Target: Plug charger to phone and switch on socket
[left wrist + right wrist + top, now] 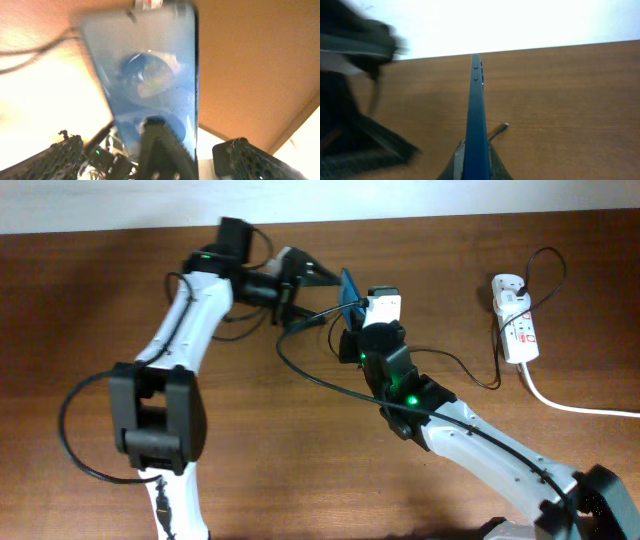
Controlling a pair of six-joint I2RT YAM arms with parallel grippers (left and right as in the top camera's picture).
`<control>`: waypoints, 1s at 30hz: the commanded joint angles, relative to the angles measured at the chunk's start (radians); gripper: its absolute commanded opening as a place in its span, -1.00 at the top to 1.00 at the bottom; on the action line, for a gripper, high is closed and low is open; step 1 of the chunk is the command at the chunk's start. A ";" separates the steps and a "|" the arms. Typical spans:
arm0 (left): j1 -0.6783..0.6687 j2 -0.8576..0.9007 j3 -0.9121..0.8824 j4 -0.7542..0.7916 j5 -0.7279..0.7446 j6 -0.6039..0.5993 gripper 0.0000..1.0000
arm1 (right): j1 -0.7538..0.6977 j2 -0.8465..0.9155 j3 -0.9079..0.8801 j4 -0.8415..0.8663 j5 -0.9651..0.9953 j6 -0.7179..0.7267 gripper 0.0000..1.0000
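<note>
The phone [349, 288] is held upright on its edge above the table. My right gripper [352, 315] is shut on its lower part; in the right wrist view the blue phone edge [476, 115] stands between the fingers [476, 167]. My left gripper [303, 276] is open, just left of the phone and facing its blue screen [150, 75]; its fingers [155, 162] are wide apart with nothing between them. The charger's thin black cable [497, 360] runs from the socket [516, 320] at the far right. A small plug tip [504, 125] lies on the table just right of the phone.
A thick white cord [580, 406] leaves the socket toward the right edge. A black cable [300, 370] loops over the table between the two arms. The wall edge runs along the back of the wooden table [100, 300].
</note>
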 commanded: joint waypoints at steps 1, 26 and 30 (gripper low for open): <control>0.151 -0.097 0.008 -0.106 -0.013 0.276 -0.98 | -0.019 -0.117 0.023 -0.061 0.044 0.071 0.92; 0.830 -1.377 -0.155 -0.628 -0.533 0.967 -0.98 | -0.218 -0.026 0.005 0.153 -1.186 0.669 0.92; 0.830 -1.499 -0.454 -0.447 -0.592 0.816 -0.98 | -0.291 -0.026 0.005 0.152 -1.300 0.642 0.92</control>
